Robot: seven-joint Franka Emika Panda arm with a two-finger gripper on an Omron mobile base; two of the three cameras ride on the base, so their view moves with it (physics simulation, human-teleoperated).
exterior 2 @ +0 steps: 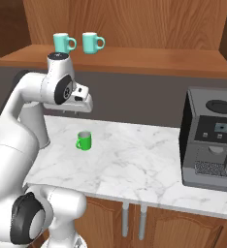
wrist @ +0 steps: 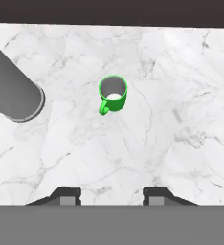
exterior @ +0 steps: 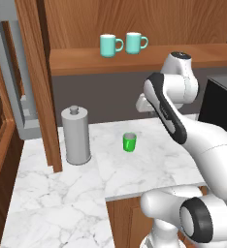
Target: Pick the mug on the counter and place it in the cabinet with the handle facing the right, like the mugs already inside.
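Observation:
The bright green mug (exterior: 129,142) (exterior 2: 84,141) (wrist: 113,94) stands upright on the white marble counter (exterior: 62,184) (exterior 2: 135,160). Its handle (wrist: 103,109) (exterior 2: 79,144) points toward the lower left in the hand view. My gripper (wrist: 111,196) hangs above the counter, looking straight down, with the mug ahead of its fingertips and well apart from them. The jaws stand open with nothing between them. Two pale teal mugs (exterior: 110,45) (exterior 2: 63,42) sit side by side on the cabinet shelf (exterior: 183,55) (exterior 2: 159,60), handles to the right.
A tall grey canister (exterior: 75,135) (wrist: 13,95) stands left of the mug, beside a wooden upright (exterior: 42,97). A dark coffee machine (exterior 2: 210,140) (exterior: 222,104) occupies the counter's right end. The shelf has free room right of the teal mugs.

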